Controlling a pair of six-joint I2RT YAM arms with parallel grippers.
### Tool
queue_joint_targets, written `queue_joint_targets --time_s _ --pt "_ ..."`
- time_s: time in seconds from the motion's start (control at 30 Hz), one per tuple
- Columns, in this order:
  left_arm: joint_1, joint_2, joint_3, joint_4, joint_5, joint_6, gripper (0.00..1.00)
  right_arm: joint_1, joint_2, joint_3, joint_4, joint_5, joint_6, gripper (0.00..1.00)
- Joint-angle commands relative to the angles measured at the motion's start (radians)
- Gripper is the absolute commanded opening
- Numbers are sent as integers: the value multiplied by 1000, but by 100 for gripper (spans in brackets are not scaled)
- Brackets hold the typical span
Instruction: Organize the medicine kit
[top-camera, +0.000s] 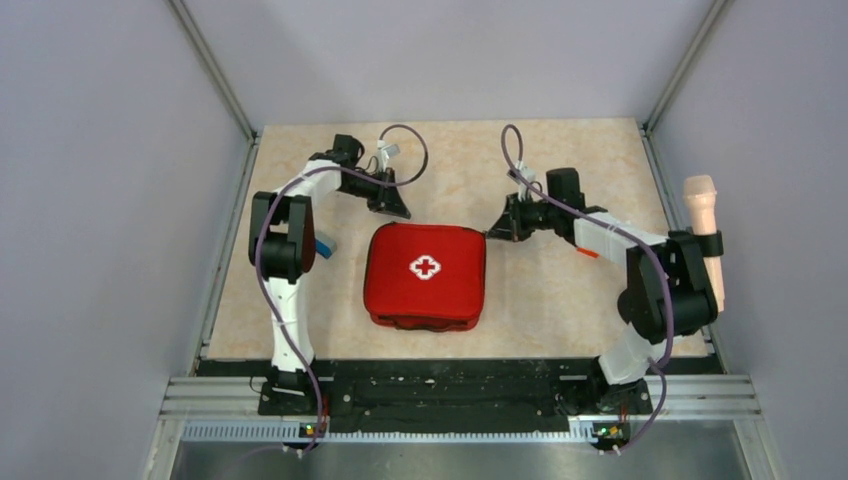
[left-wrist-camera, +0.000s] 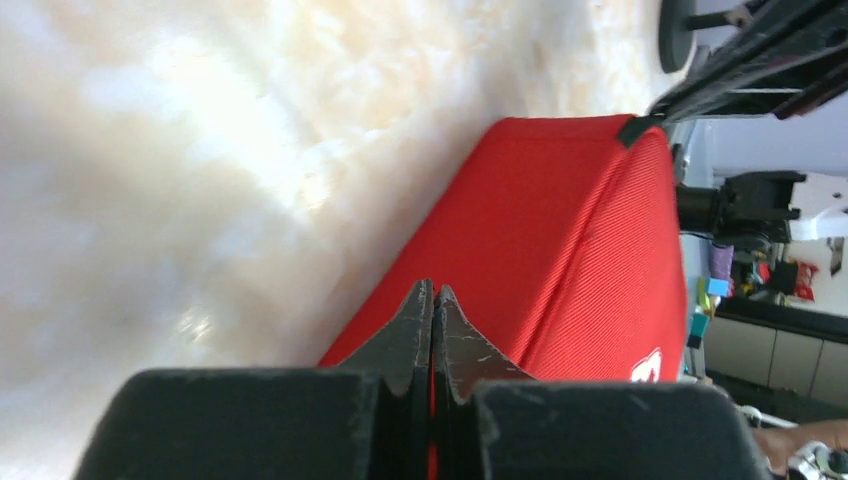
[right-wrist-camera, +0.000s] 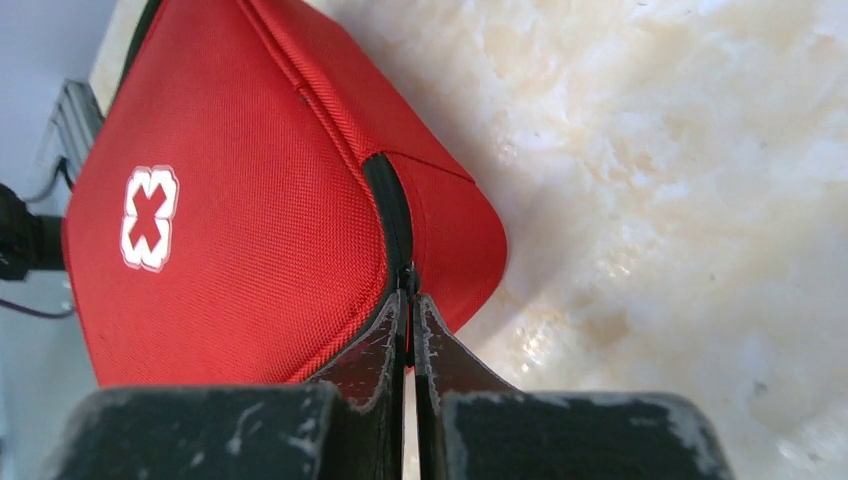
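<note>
We are looking down on a tan, marbled table. The medicine kit is lying flat near its middle, between the two arms. Its lid is up, and the white cross is facing the overhead camera.

The left gripper is hanging just past the kit's far left corner. Through the left wrist camera we are seeing its fingertips pressed together, with no gap and nothing showing between them. The kit's red side wall is running right behind the tips. We cannot tell whether they are touching the fabric.

The right gripper is sitting at the kit's far right corner. Through the right wrist camera we are seeing its fingertips drawn in to a hairline slit. The tips are meeting on the zip line, a dark strip curving round that corner between lid and base. We cannot tell whether a zip pull is pinched there, because the tips are hiding that spot.

We are also noting a small blue thing showing by the left arm's elbow, left of the kit and apart from it. A pale cylinder with a rounded top is standing beside the right arm's elbow, at the table's right edge.
</note>
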Motion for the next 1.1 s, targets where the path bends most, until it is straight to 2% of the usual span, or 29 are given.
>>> queue_joint_targets --time_s 0.0,0.1,0.17,0.23,0.37,0.43,0.47,0.6,0.7,0.87,1.0,1.07 --pt "35 -44 -14 11 -65 -5 0 -13 -110 -45 -61 -13 -177 0" --pt "35 -40 -2 17 -10 2 2 14 -152 -64 -38 26 -280 0" --pt "35 -41 15 15 27 -13 28 21 -154 -60 -19 43 -333 0" --pt "32 -46 23 29 65 -37 46 28 -137 -39 -12 62 -408 0" --pt "-3 -44 61 47 84 -42 68 54 -70 32 45 95 -509 0" --pt "-28 -27 90 38 71 -36 74 75 -17 87 71 98 -525 0" --pt "-41 -15 101 34 70 -31 82 88 11 120 80 99 -528 0" --pt "-83 12 107 10 62 17 83 149 97 225 107 106 -536 0" --pt "-105 29 95 2 49 30 80 181 145 276 112 99 -536 0" --pt "-112 52 87 13 58 34 70 210 188 308 131 81 -521 0" --pt "-117 74 81 36 91 12 55 222 202 312 140 72 -512 0" --pt "-121 86 79 39 101 10 52 223 205 312 140 72 -511 0"
